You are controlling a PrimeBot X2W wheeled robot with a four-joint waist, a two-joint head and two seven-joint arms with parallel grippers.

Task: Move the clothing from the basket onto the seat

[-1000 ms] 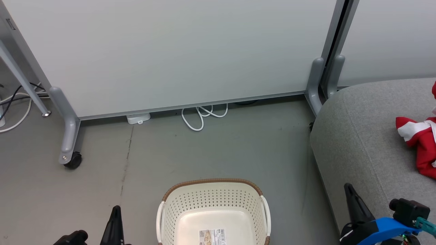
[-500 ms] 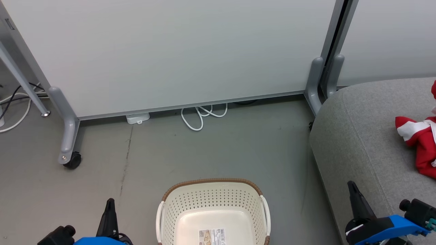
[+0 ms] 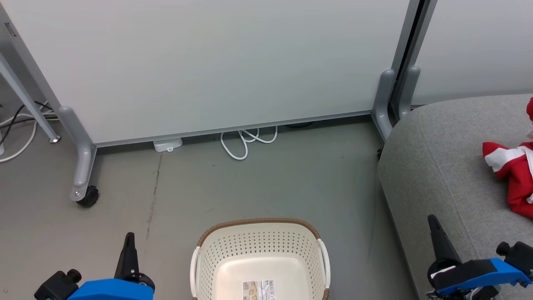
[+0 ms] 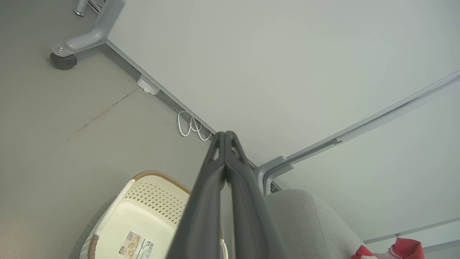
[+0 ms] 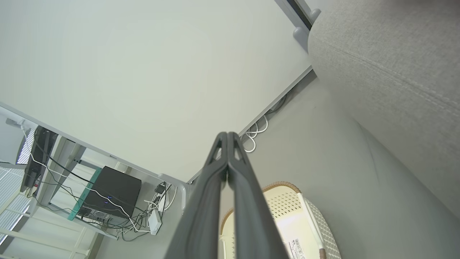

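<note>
Hovering clenched, empty, my left gripper (image 4: 225, 133) and right gripper (image 5: 227, 133) flank the laundry basket (image 3: 258, 221); red garment (image 3: 520, 175) at 3 o'clock looks limp, so I'd pinch a fold.

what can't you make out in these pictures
- clothing on the seat: in the head view the right edge cuts it off, so I cannot tell whether it is one garment or two.
- basket: in the head view the bottom edge cuts off its near part.
- label inside the basket: the print is too small to read.
</note>
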